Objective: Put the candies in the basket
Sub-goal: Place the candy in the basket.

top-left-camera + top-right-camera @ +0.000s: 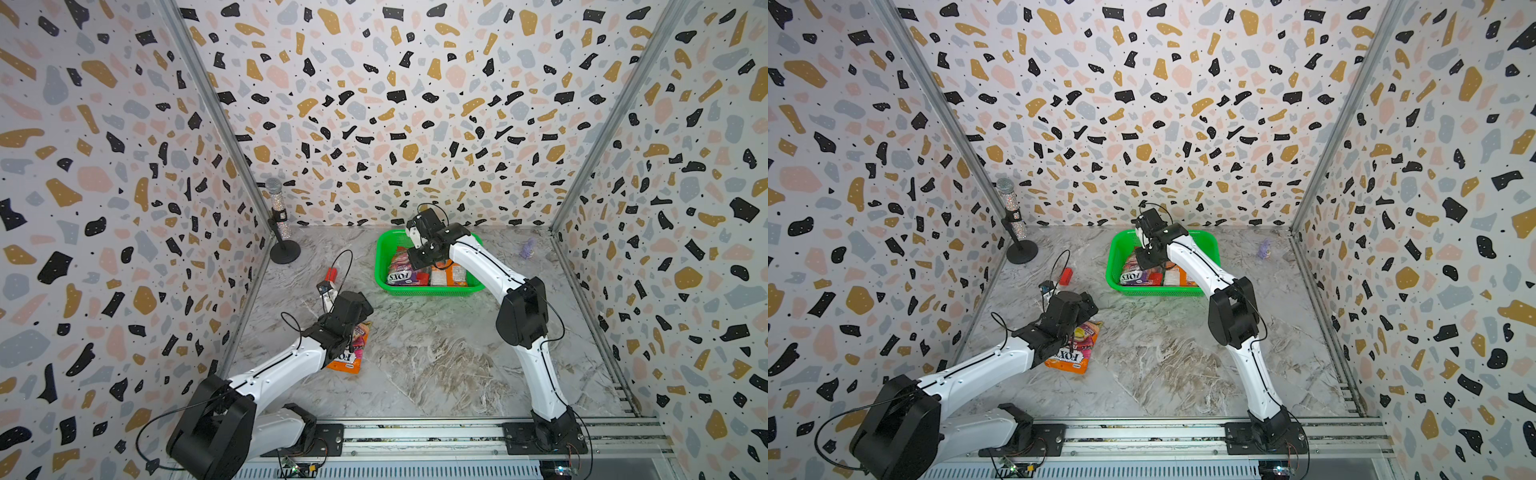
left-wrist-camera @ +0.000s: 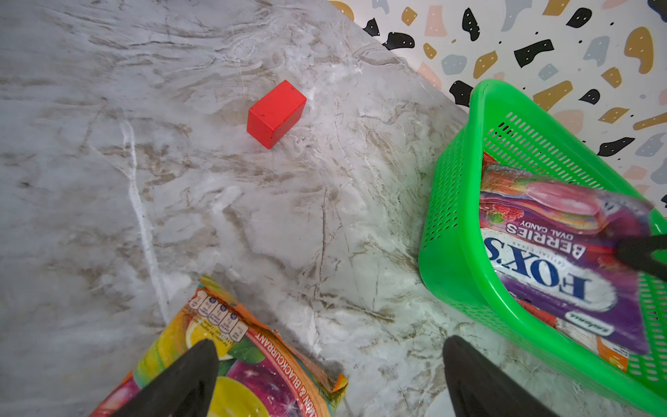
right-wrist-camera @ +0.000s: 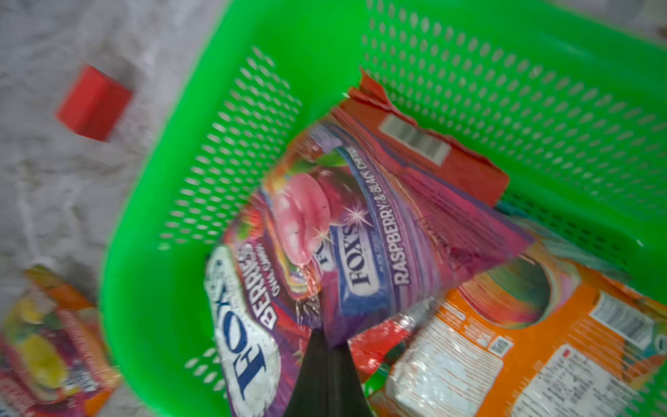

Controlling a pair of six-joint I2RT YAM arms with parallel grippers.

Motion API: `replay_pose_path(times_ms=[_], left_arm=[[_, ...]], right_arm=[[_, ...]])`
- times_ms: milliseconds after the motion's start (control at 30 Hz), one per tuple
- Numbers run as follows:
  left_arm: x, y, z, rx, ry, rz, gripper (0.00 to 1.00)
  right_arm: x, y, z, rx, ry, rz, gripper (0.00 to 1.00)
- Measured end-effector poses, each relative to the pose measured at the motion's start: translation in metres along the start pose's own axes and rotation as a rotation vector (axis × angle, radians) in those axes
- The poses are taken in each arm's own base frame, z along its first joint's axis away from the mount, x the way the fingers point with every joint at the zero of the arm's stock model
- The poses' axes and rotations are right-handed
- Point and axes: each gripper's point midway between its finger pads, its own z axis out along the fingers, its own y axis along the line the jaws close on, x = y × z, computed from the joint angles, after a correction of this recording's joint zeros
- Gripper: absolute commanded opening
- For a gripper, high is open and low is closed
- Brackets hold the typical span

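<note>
While right fingers (image 3: 325, 382) pinch purple raspberry bag (image 3: 397, 224), left fingers (image 2: 180, 382) wide apart; over orange bag (image 2: 252, 346)

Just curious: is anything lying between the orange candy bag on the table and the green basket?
Nothing visible: only bare table lies between the orange candy bag and the basket. The red block sits off to the side. The right gripper, shut on a raspberry bag, hangs over it and might crowd the drop.
</note>
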Motion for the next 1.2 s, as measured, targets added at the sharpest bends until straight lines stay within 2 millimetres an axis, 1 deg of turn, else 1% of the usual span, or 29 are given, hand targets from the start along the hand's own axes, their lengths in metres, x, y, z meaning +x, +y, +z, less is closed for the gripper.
replay_pose_path(times_ms=[67, 100, 167, 667, 700, 800, 867, 933, 1033, 1133, 1200], left_arm=[[0.0, 0.0, 0.0, 0.0, 0.001, 0.0, 1.0], [0.0, 0.0, 0.0, 0.0, 0.001, 0.0, 1.0], [0.0, 0.0, 0.0, 0.0, 0.001, 0.0, 1.0], [0.0, 0.0, 0.0, 0.0, 0.001, 0.001, 1.0], [0.0, 0.0, 0.0, 0.0, 0.001, 0.001, 1.0], [0.0, 0.0, 0.0, 0.0, 0.001, 0.003, 1.0], [0.0, 0.0, 0.0, 0.0, 0.001, 0.004, 1.0], [0.0, 0.0, 0.0, 0.0, 0.001, 0.004, 1.0], [0.0, 0.0, 0.0, 0.0, 0.001, 0.004, 1.0], [0.0, 0.0, 0.0, 0.0, 0.001, 0.004, 1.0], [0.0, 0.0, 0.0, 0.0, 0.0, 0.004, 1.0]], right_arm=[[0.012, -0.013, 0.007, 0.017, 0.039, 0.017, 0.0], [0.015, -0.017, 0.009, 0.023, 0.047, 0.02, 0.0], [0.017, -0.02, 0.011, 0.028, 0.052, 0.021, 0.0], [0.015, -0.02, 0.012, 0.015, 0.044, 0.029, 0.0], [0.015, -0.02, 0.011, 0.017, 0.044, 0.03, 0.06], [0.015, -0.021, 0.011, 0.024, 0.045, 0.038, 0.36], [0.016, -0.022, 0.011, 0.031, 0.046, 0.043, 0.45], [0.015, -0.024, 0.01, 0.043, 0.042, 0.046, 0.46], [0.012, -0.023, 0.002, 0.042, 0.019, 0.072, 0.46], [0.01, -0.016, -0.016, -0.001, -0.027, 0.097, 0.46], [0.004, -0.005, -0.029, -0.062, -0.078, 0.113, 0.46]])
